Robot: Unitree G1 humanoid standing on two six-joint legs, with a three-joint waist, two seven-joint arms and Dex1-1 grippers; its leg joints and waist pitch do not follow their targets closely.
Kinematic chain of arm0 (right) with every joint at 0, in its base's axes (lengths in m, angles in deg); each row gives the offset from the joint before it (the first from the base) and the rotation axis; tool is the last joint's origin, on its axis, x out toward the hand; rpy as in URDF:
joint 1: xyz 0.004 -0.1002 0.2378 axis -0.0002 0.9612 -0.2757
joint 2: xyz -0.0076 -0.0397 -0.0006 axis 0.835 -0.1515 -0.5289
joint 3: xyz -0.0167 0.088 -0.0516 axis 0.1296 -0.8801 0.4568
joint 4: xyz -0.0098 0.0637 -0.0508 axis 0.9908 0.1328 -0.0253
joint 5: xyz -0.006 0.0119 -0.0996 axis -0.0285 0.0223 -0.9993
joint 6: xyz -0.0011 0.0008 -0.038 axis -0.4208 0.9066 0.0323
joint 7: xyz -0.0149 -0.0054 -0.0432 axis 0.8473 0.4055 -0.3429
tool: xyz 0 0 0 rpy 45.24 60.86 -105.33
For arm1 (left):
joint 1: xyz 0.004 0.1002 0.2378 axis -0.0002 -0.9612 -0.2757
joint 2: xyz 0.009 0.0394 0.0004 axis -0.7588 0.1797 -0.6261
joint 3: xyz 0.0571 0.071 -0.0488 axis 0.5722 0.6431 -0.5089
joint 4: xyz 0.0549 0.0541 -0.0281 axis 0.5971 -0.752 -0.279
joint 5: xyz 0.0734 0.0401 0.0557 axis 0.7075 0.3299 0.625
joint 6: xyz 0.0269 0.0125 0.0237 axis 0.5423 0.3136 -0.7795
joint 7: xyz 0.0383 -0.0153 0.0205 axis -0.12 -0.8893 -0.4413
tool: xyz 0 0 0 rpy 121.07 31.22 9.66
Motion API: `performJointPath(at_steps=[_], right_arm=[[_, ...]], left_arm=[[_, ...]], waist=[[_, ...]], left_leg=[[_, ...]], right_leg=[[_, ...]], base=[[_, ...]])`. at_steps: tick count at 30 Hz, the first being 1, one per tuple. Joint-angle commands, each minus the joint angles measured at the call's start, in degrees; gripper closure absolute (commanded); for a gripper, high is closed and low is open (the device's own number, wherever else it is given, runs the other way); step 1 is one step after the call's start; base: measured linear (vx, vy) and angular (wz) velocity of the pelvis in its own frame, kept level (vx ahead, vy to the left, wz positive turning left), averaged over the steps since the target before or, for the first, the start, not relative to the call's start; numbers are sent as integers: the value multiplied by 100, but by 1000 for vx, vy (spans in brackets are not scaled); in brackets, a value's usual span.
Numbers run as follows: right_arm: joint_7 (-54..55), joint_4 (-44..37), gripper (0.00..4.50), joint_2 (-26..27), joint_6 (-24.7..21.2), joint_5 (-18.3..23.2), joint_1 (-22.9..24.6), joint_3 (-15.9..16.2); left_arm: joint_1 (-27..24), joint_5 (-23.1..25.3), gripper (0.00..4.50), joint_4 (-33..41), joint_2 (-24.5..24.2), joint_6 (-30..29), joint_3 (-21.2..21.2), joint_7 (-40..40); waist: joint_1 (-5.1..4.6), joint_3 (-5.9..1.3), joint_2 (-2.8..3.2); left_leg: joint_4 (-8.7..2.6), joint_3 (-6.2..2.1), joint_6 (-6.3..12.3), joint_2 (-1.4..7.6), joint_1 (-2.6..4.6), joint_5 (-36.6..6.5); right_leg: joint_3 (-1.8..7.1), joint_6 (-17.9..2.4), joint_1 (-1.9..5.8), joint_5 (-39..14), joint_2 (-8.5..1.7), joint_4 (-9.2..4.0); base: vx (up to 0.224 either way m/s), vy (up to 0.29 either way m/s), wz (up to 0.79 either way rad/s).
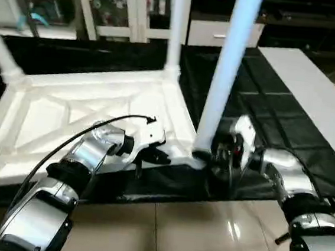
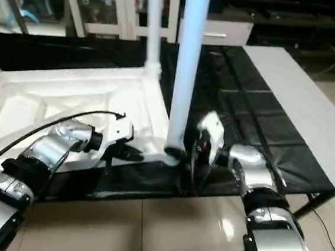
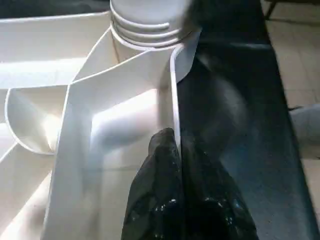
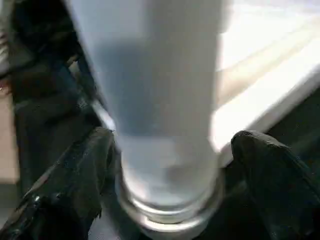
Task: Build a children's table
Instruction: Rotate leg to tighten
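Seat the near corner leg while you pin the tabletop.

The upturned tabletop (image 1: 85, 112) lies on the black table (image 1: 285, 131); your left gripper (image 3: 177, 165) is clenched on its near edge. Your right gripper (image 4: 170, 150) stands released around the leg (image 1: 222, 77) at its socket: close squarely, then twist.

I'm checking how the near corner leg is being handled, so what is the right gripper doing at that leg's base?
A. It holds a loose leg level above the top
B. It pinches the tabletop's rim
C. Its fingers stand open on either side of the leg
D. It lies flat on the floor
C: in the right wrist view the right gripper has a black finger on each side of the upright leg, with gaps between.
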Motion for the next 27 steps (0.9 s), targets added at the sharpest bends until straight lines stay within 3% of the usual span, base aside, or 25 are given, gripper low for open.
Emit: performJointPath(at_steps=[1,10,12,27], right_arm=[[-179,-177,40,-129,159,-184,-15,134],[-219,14,40,-80,225,-158,-172,81],[-219,45,74,-53,208,-156,-197,66],[-380,198,184,-6,165,-176,-184,108]], left_arm=[[-243,225,450,-114,-3,-97,444,-336],[-310,235,450,133,-80,-256,458,-384],[-319,236,450,148,-91,-261,459,-384],[-364,248,450,278,-134,-359,508,-394]], waist=[[-10,-354,-24],[-26,-367,-26],[-25,-366,-22],[-38,-367,3]], left_leg=[[-355,74,435,53,34,-1465],[-357,56,454,50,-1,-1362],[-358,57,463,51,3,-1358],[-362,54,428,48,5,-1429]], right_leg=[[215,-1523,293,-1453,-247,-337],[207,-1480,314,-1399,-244,-319],[205,-1496,311,-1367,-240,-316],[202,-1499,318,-1378,-238,-319]], base=[[0,0,0],[0,0,0],[0,0,0],[0,0,0]])
